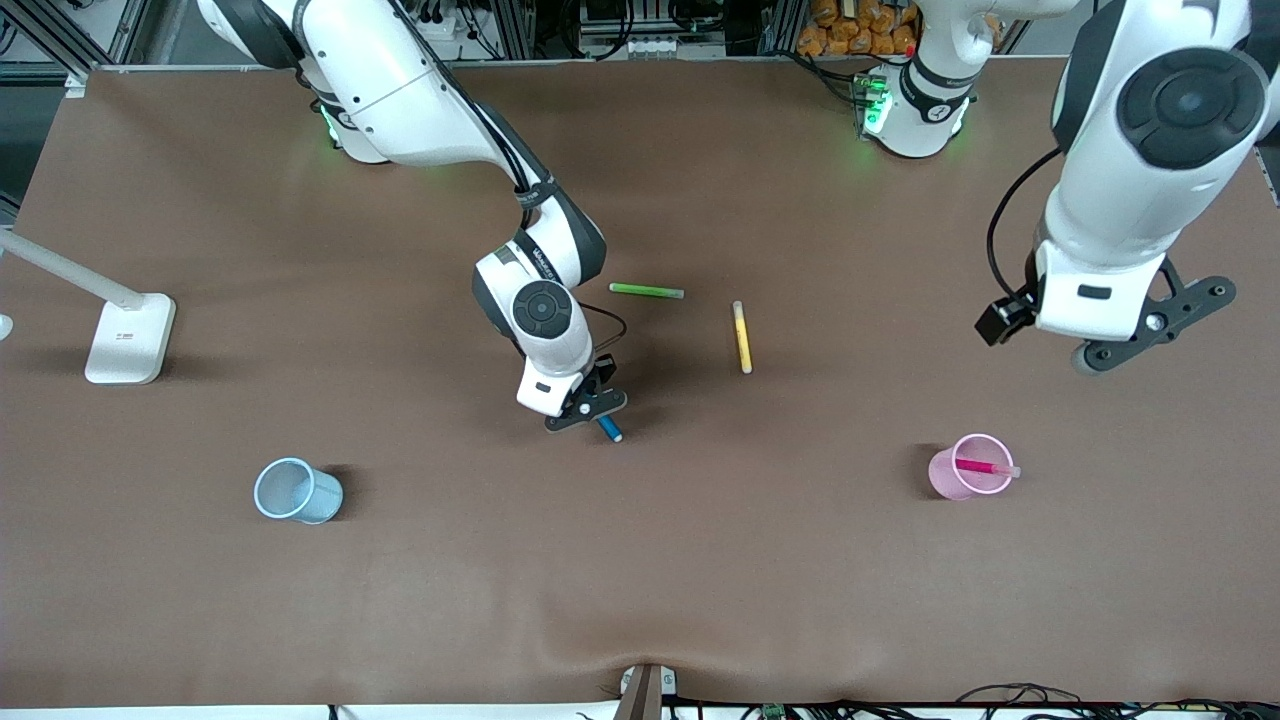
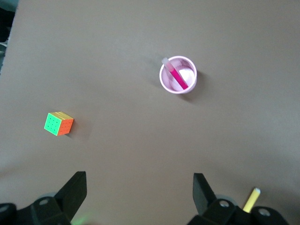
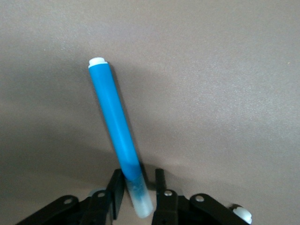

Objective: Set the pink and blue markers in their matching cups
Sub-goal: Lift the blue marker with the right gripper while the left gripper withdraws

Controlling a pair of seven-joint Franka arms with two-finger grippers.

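Nearest the camera stands the pale blue plastic cup (image 1: 297, 491), empty; the pale pink cup (image 1: 968, 467) already holds the magenta-pink marker (image 1: 983, 467). Remaining: the sky-blue marker (image 3: 117, 132) lies mid-counter, its white end pointing away from the right tool (image 3: 139, 193), whose fingers narrowly straddle its clear cap. The left tool (image 2: 139, 191) is moving, wide open, empty.
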